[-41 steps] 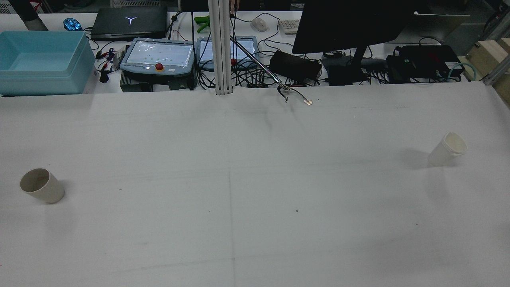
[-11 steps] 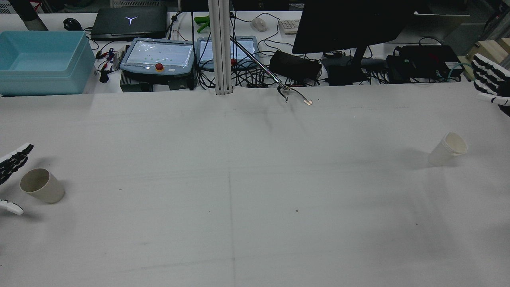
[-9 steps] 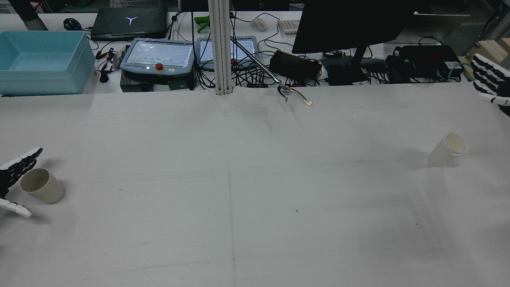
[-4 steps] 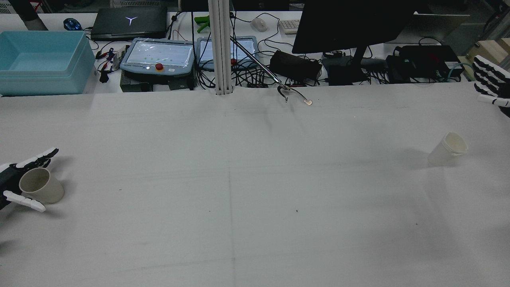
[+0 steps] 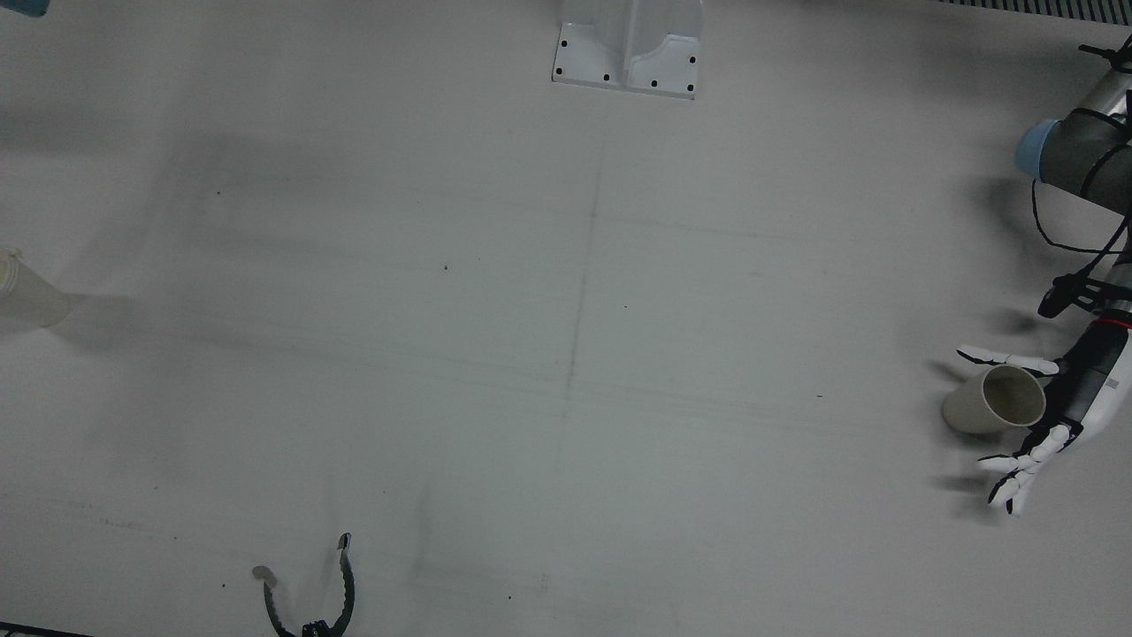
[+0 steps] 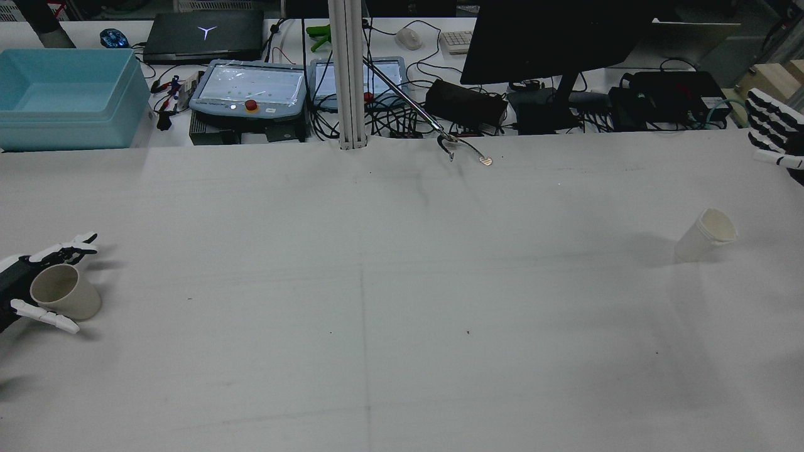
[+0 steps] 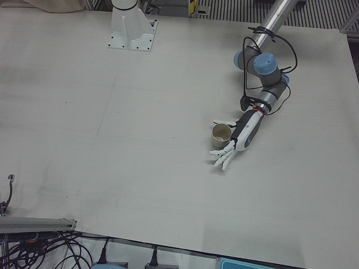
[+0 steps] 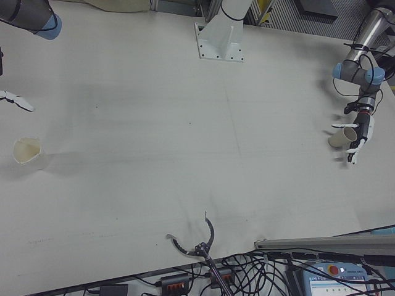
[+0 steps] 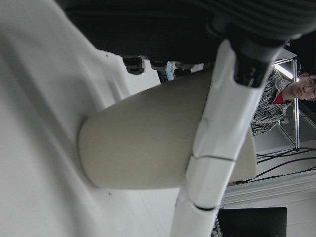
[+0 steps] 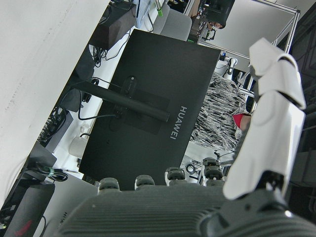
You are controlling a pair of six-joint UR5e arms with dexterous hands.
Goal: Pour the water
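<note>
A beige cup (image 6: 65, 292) stands upright at the table's left side; it also shows in the front view (image 5: 992, 401), the left-front view (image 7: 221, 134) and the left hand view (image 9: 158, 138). My left hand (image 6: 25, 292) is open and straddles it, thumb on one side and fingers (image 5: 1017, 464) on the other, close to its wall. A white cup (image 6: 706, 233) stands at the right side, also in the right-front view (image 8: 26, 151). My right hand (image 6: 774, 135) is open and empty, raised at the right edge, well beyond the white cup.
A black tong-like tool (image 6: 463, 150) lies at the table's far edge. Beyond that edge are a vertical post (image 6: 348, 75), teach pendants (image 6: 248, 91), a monitor (image 6: 553, 37) and a blue bin (image 6: 69, 94). An arm pedestal (image 5: 628, 44) stands at the robot's side.
My left hand came in from the left edge and moved right until the beige cup sits between thumb and fingers. My right hand appeared at the right edge and has stayed nearly still.
</note>
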